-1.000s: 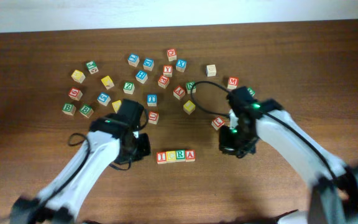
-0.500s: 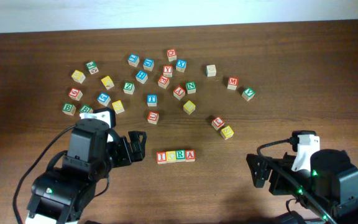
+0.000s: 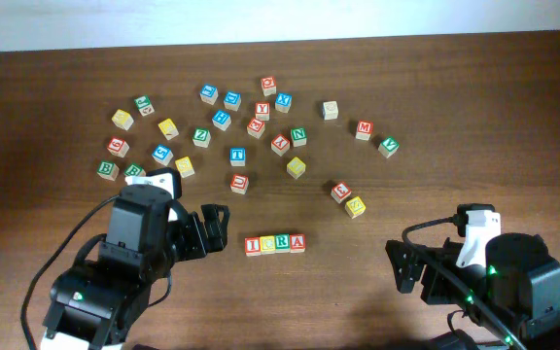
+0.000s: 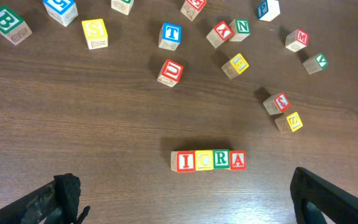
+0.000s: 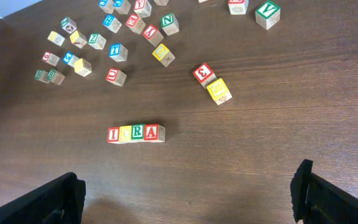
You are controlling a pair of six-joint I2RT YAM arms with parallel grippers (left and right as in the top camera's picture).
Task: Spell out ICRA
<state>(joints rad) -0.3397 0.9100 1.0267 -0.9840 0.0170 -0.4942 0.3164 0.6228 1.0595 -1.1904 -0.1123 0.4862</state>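
Note:
Four letter blocks stand side by side in a row reading I, C, R, A [image 3: 275,244] on the wooden table, a red I, yellow C, green R and red A. The left wrist view shows the same row [image 4: 208,160] straight ahead, and the right wrist view has this row [image 5: 135,133] to the left. My left gripper [image 3: 214,231] is open just left of the row, apart from it, with nothing between its fingers. My right gripper [image 3: 403,267] is open at the near right, well away from the row and holding nothing.
Several loose letter blocks are scattered across the back of the table, around a blue T block [image 3: 237,156]. A red U block [image 3: 239,182] lies behind the row. A red E block [image 3: 341,192] and a yellow block [image 3: 355,206] sit to its right.
A second ago both arms reached in beside the row. They have since risen well up off the table and both grippers have opened. The row has not moved.

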